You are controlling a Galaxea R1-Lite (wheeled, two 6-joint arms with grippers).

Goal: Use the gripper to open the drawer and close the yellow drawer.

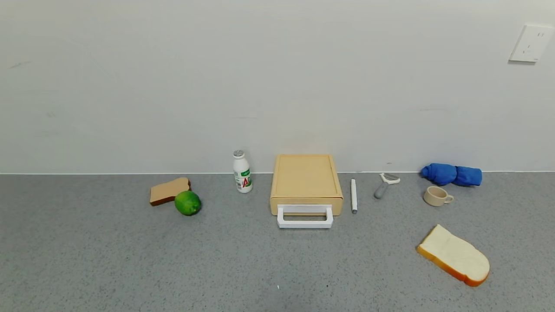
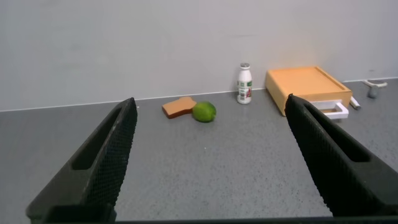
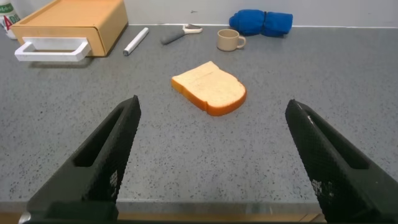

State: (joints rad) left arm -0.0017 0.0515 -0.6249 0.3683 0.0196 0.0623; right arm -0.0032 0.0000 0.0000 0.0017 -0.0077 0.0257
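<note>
The pale yellow-tan drawer box [image 1: 306, 180] stands against the wall at mid table, its drawer pushed in, with the white loop handle [image 1: 305, 217] sticking out in front. It also shows in the left wrist view [image 2: 308, 87] and the right wrist view [image 3: 71, 25]. Neither arm shows in the head view. My left gripper [image 2: 211, 155] is open and empty, hovering over bare table well short of the box. My right gripper [image 3: 211, 155] is open and empty near the table's front edge, before a bread slice [image 3: 210, 88].
Left of the box stand a white bottle [image 1: 242, 171], a green lime [image 1: 187, 203] and a brown toast slice [image 1: 169, 190]. Right of it lie a white pen [image 1: 354, 196], a peeler [image 1: 385, 183], a beige cup [image 1: 437, 196], a blue cloth [image 1: 452, 174] and a bread slice [image 1: 454, 255].
</note>
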